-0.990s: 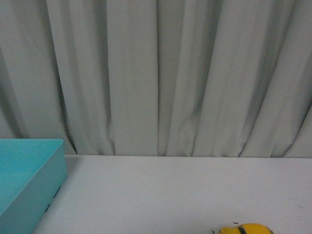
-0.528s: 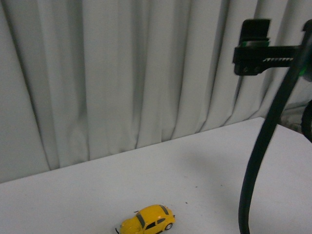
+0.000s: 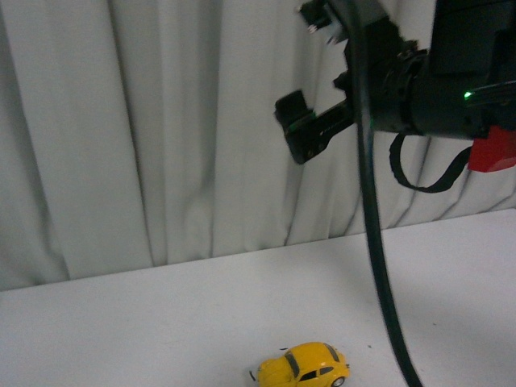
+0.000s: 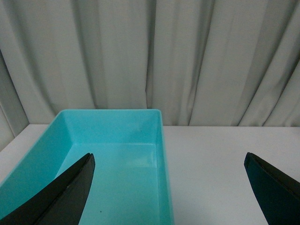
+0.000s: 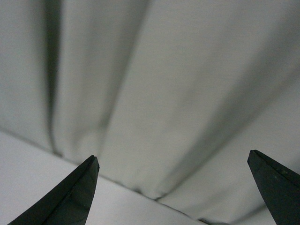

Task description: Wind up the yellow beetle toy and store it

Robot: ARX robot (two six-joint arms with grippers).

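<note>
The left gripper [image 4: 167, 159] stands wide open and empty. One of its fingers [image 4: 65, 197] hangs over a teal bin [image 4: 112, 124] and the other over bare white table [image 4: 220, 159], with the bin's long rim running ahead between them. The yellow beetle toy [image 3: 303, 367] sits on its wheels on open table, well below the fingers of the right arm [image 3: 451, 81]. The right gripper [image 5: 172, 157] gapes wide too and holds nothing. Only curtain [image 5: 154, 84] and the table's far edge show between its fingers.
</note>
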